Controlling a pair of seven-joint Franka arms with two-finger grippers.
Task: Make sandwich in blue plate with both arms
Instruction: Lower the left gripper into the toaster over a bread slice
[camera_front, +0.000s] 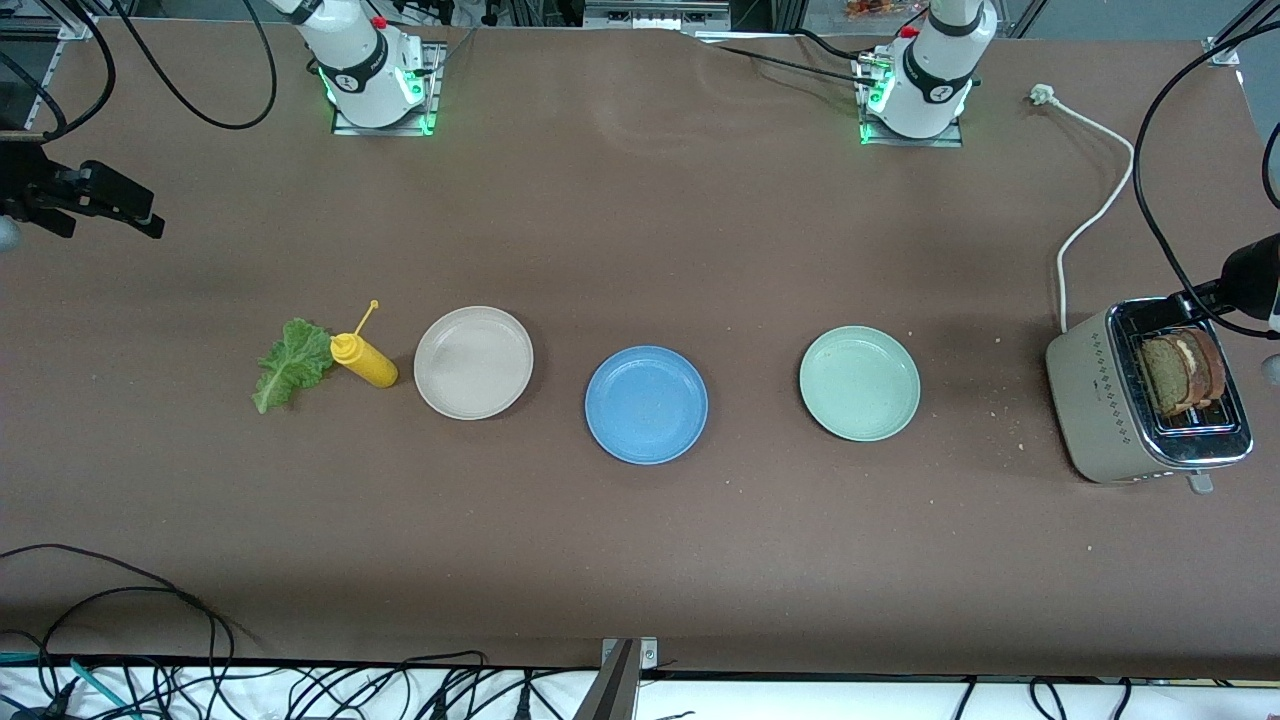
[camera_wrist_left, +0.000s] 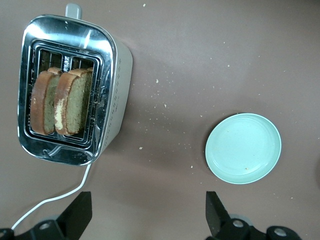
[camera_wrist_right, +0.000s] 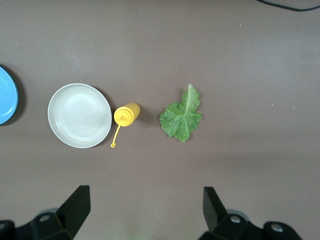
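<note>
Nothing is built yet: the blue plate (camera_front: 646, 404) sits bare, nearest the front camera, between the beige plate (camera_front: 473, 362) and the pale green plate (camera_front: 859, 383). At the left arm's end of the table, two brown toast slices (camera_front: 1183, 371) stand in the toaster (camera_front: 1146, 405). Toward the right arm's end lies the lettuce leaf (camera_front: 292, 364), touching or just beside the yellow squeeze bottle (camera_front: 364, 359); hard to say which. The right gripper (camera_wrist_right: 145, 207) hangs over the lettuce side, fingers spread, empty. The left gripper (camera_wrist_left: 149, 212) hangs beside the toaster, fingers spread too. Toast, lettuce and stacking all remain.
</note>
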